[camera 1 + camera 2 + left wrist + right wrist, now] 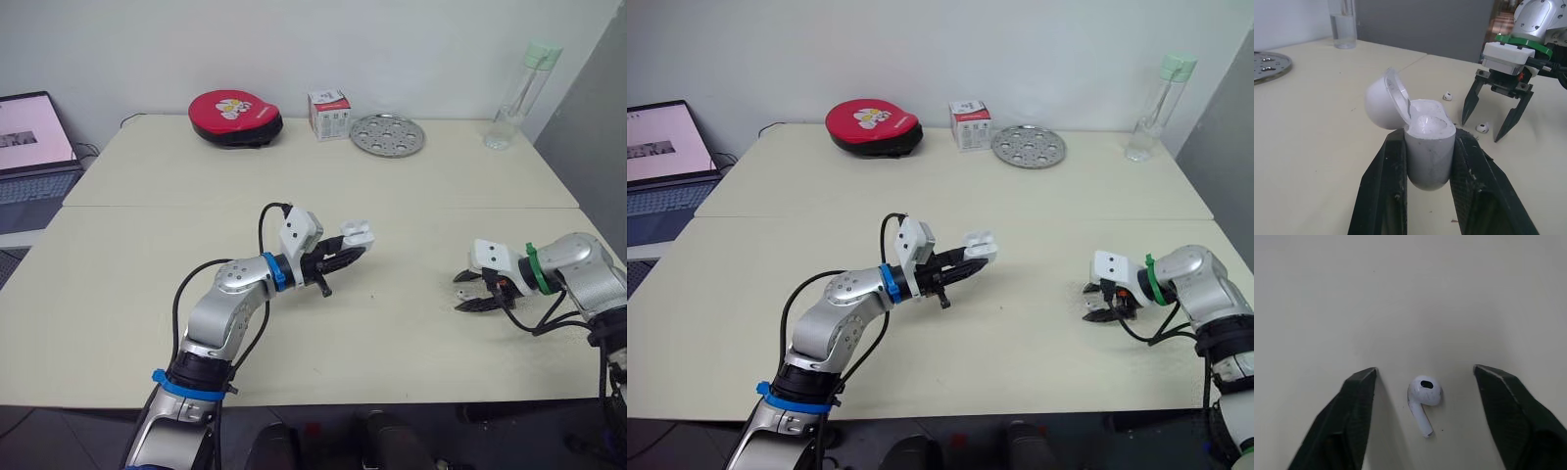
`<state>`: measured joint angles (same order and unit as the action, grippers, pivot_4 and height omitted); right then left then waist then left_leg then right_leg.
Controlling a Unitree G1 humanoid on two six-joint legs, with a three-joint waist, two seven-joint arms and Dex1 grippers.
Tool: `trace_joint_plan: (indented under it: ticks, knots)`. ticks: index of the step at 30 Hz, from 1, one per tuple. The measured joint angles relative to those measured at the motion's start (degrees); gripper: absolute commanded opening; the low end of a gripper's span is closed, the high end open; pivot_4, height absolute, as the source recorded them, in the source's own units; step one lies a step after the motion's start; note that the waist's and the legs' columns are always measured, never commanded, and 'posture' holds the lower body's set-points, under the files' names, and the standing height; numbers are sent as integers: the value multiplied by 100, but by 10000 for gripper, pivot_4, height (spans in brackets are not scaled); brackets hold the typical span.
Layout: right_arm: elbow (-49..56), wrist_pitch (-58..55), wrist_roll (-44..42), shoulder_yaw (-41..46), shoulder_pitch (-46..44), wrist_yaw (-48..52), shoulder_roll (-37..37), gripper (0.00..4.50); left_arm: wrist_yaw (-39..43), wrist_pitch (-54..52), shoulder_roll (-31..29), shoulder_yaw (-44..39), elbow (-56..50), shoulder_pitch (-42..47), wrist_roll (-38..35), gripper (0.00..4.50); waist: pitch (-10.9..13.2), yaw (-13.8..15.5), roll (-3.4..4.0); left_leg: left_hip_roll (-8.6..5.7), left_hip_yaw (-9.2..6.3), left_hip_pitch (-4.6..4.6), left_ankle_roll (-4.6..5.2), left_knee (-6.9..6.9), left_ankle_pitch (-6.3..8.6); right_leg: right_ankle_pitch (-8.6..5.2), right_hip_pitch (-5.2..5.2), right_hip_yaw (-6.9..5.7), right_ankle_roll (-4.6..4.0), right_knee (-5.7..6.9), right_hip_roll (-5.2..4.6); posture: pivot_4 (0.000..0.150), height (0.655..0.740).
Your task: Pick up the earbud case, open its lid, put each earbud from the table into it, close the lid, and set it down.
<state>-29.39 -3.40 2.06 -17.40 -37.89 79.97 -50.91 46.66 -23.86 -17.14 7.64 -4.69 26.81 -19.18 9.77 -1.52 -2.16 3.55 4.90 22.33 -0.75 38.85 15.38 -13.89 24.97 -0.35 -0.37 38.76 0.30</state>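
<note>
Beige table [147, 255]: your left gripper [349, 257] clamps earbud case [1427, 147], lid [1378, 105] open, ready for loading; right gripper [1425, 368] spread, straddling earbud [1425, 394] for pinch.

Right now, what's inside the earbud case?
Nothing visible: the earbud case, lid open in the left claw, shows bare wells; their bottoms are hidden. One earbud and the other earbud lie on the table.
</note>
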Motion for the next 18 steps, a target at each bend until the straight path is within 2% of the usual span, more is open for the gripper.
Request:
trace_joint_plan:
  ticks: [5, 11, 18]
  knots:
    - [-169, 209, 196, -75, -130, 95, -36, 4146, -1, -4, -14, 0, -1, -10, 1, 7623, 0, 0, 0, -3, 2, -2, 0, 1, 0, 0, -4, -1, 1, 0, -6, 1500, 7400]
    - [-113, 202, 250, -73, -90, 155, -187, 3926, -7, 64, 124, 14, 133, 35, 10, 7623, 0, 13, 1, -7, 1, 0, 0, 1, 0, 1, -3, -4, -2, 0, -14, 1500, 7400]
    - [47, 685, 766, -51, 681, 295, -1763, 3926, -177, 232, 304, 45, 243, 11, 35, 7623, 0, 145, 14, -21, 4, 7, 1, 0, 1, -1, -1, -5, 1, -11, -31, 1500, 7400]
